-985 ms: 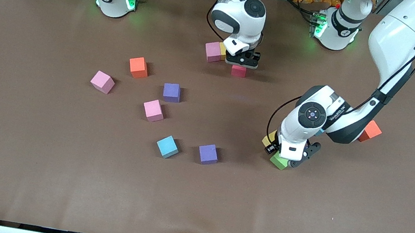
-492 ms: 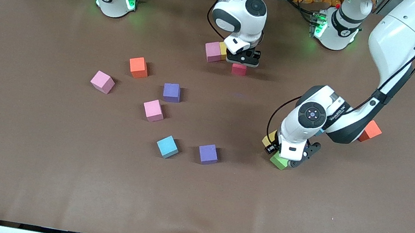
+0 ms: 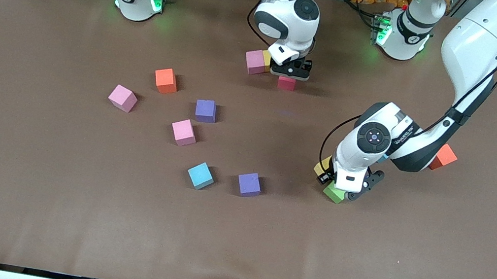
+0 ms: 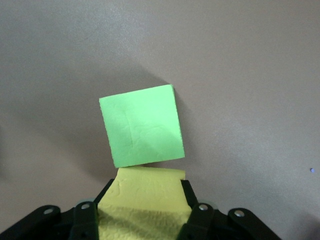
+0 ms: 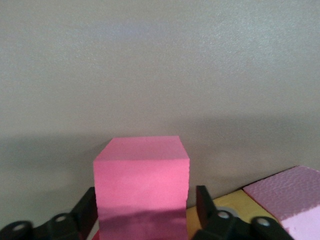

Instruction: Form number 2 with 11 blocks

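Observation:
My right gripper (image 3: 290, 73) is low over the table near the robots' bases. It stands open around a red block (image 3: 286, 83) (image 5: 141, 175), with a gap showing at one finger (image 5: 204, 202). Beside it a pink block (image 3: 254, 62) (image 5: 292, 192) touches a yellow block (image 3: 266, 60) (image 5: 235, 206). No number 2 shape shows. My left gripper (image 3: 339, 181) (image 4: 146, 200) is shut on another yellow block (image 3: 322, 166) (image 4: 145, 197), which meets a green block (image 3: 334, 193) (image 4: 141, 131) on the table.
Loose in the middle lie two pink blocks (image 3: 123, 98) (image 3: 184, 132), two purple blocks (image 3: 205, 111) (image 3: 249, 184) and a light blue block (image 3: 200, 175). One orange cube (image 3: 165, 80) sits near them. Another orange cube (image 3: 443, 157) peeks out by the left arm.
My right gripper has shifted the red block slightly toward the robots' bases and spread its fingers off it. The left arm has not moved.

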Tool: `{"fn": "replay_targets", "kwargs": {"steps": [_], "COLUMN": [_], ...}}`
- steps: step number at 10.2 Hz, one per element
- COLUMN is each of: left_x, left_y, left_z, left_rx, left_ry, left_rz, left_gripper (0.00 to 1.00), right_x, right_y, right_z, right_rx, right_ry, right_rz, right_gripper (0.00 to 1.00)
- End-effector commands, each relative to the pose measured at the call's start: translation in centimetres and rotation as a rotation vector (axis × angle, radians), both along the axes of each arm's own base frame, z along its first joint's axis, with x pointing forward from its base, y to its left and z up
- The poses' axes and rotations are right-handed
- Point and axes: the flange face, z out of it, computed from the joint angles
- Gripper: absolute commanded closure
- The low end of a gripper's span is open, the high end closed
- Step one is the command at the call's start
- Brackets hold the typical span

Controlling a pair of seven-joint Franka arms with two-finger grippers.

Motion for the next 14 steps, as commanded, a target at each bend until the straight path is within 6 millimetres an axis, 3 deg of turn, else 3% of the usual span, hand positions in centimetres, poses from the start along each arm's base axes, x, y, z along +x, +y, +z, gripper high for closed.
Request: {"fn": "replay_targets", "kwargs": {"steps": [1,4,5,8,10,12,14], "left_x": [-0.2,-0.2,-0.3,-2.0,-4.2,-7.6,-11.2], "left_y": [0.1,0.0,0.0,-3.4,-7.1,-11.6,-14.7], "left_z": [0.5,0.6,0.7,1.7,2.3,2.0,0.8], "left_rx": [-0.005,-0.006,-0.006,-0.033,-0.049,-0.03,-0.031], "left_ry": [0.015,0.012,0.012,0.009,0.006,-0.005,-0.048], "left_rz": [-0.014,-0.046,-0.077,-0.157,-0.23,-0.358,-0.48], "left_gripper": [1.0,1.0,1.0,1.0,1.0,1.0,1.0], "right_x": [0.4,2.1,2.9,5.9,9.6,14.5,18.9], "right_y": [0.2,-0.5,-1.0,-3.7,-8.3,-14.7,-20.9], "right_z": [0.9,4.1,5.9,13.1,17.8,21.9,24.4], "right_rx": [0.01,0.003,0.0,-0.014,0.009,0.024,0.008], "right_ry": [0.001,-0.011,-0.017,-0.042,-0.082,-0.128,-0.147], "right_rz": [-0.018,-0.037,-0.049,0.005,0.012,0.042,0.065], "right_gripper": [0.0,0.0,0.0,0.0,0.0,0.0,0.0]}}
